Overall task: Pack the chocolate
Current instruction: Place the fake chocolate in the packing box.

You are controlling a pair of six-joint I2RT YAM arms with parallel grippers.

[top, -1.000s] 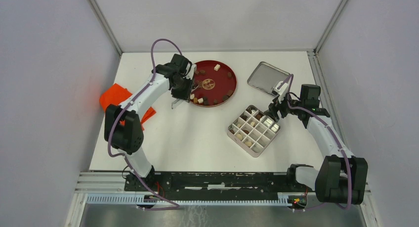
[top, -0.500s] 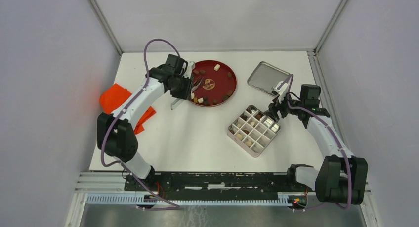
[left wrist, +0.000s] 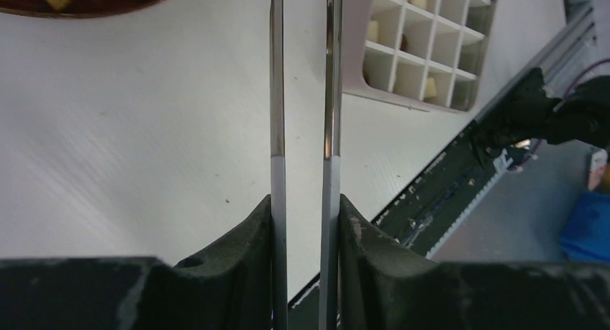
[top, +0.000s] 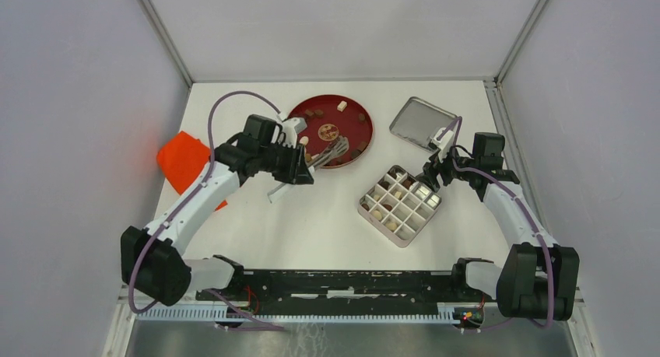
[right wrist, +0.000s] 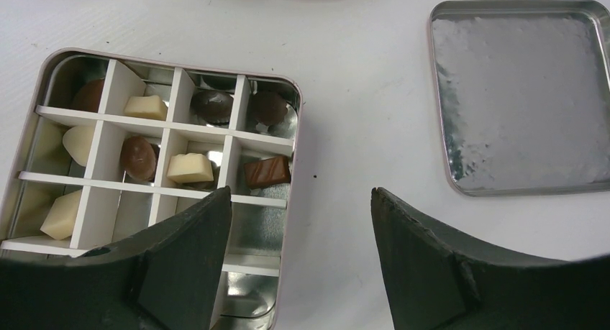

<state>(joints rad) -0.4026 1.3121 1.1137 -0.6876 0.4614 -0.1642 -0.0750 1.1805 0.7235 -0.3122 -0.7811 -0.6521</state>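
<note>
The chocolate (right wrist: pixel 267 170) was tiny bits, dark brown, light brown and creamy white, some square and some round. Some sat in the little rooms of the tin box (right wrist: pixel 165 127) on the desk (top: pixel 311 217). More lay on the red plate (top: pixel 362 120). The left tool (left wrist: pixel 303 208) squeezed the metal tweezers (left wrist: pixel 331 93). The right tool (right wrist: pixel 301 200) hung wide open above the box, holding nothing.

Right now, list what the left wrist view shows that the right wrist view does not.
Left wrist only: the left end effector shut on metal tweezers, and the edge of the red plate. Right wrist only: the open right end effector and the tin lid. Both: the divided box with chocolate in some cells, on the white table.
</note>
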